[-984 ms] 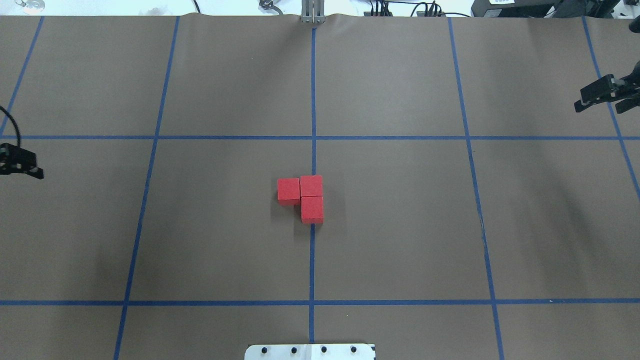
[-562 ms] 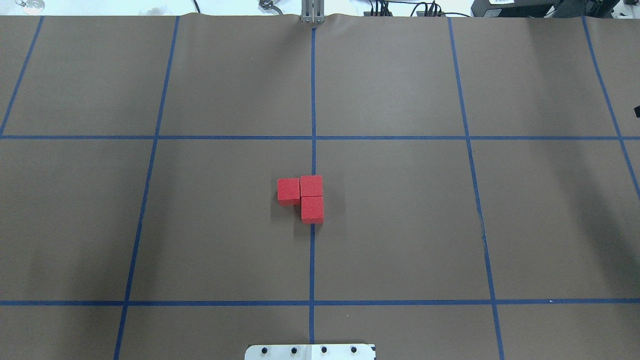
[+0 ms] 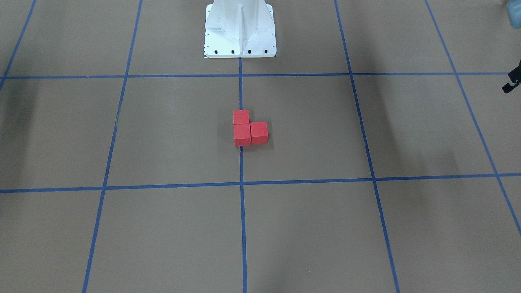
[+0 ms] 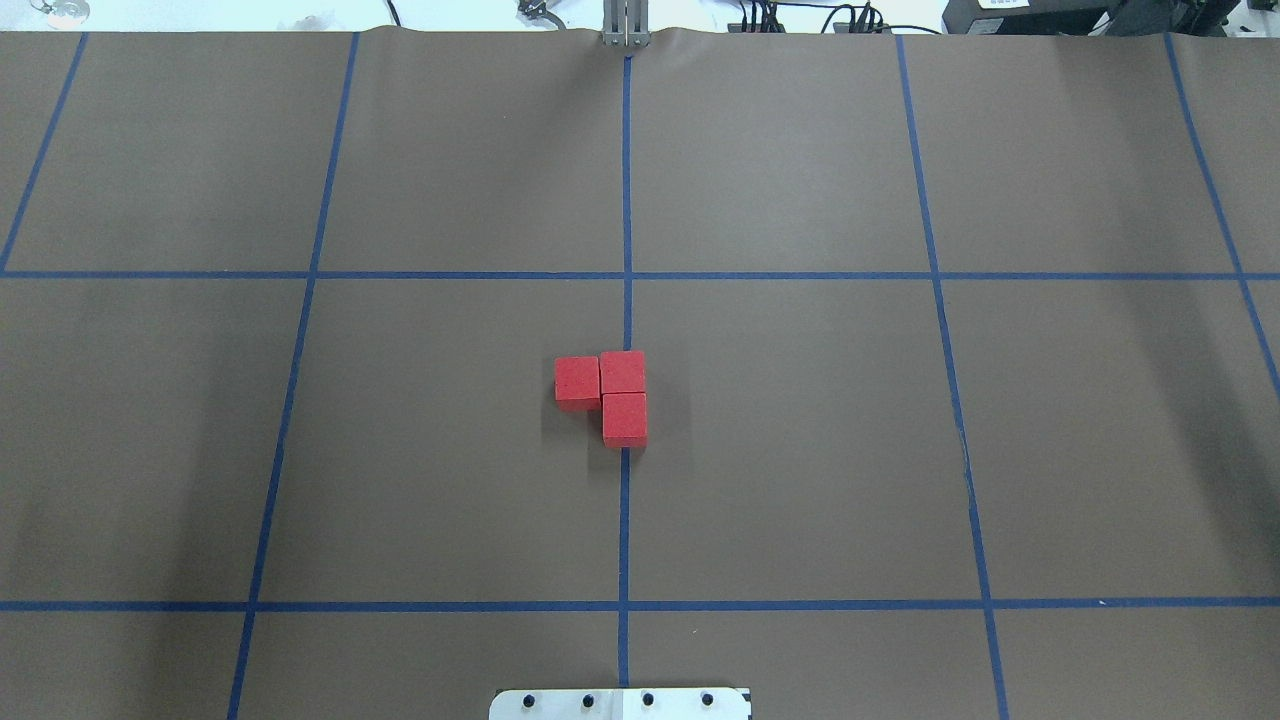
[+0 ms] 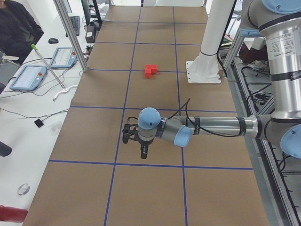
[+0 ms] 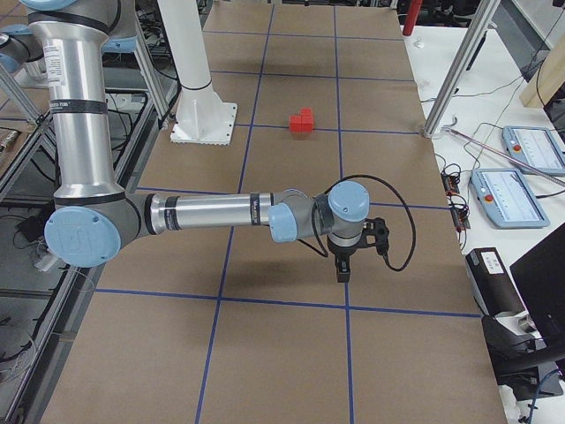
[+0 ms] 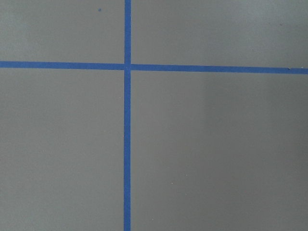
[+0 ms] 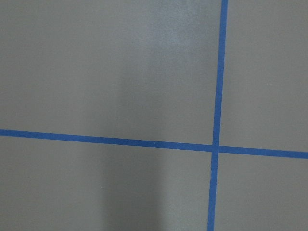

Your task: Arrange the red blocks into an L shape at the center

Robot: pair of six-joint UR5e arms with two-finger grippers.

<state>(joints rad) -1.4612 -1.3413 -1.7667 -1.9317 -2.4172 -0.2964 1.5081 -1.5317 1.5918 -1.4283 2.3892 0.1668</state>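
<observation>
Three red blocks (image 4: 623, 372) lie touching in an L on the brown floor at the center, over the middle blue tape line (image 4: 624, 520). One block (image 4: 577, 381) sits left of the corner block and one (image 4: 625, 418) sits nearer the base. They also show in the front view (image 3: 242, 134). No gripper is in the overhead view. My left gripper (image 5: 142, 151) hangs far out to the left, and a black bit of it shows at the front view's right edge (image 3: 512, 81). My right gripper (image 6: 342, 268) hangs far to the right. Both are open. Both wrist views show only floor and tape.
The white robot base plate (image 4: 620, 703) is at the near edge, behind the blocks in the front view (image 3: 240, 44). A metal post (image 4: 625, 25) stands at the far edge. Tablets (image 6: 516, 190) and a person (image 5: 16, 28) are beside the table.
Both grippers have drawn outward and left the overhead view: the left off its left edge, the right off its right edge. The red blocks have not moved.
</observation>
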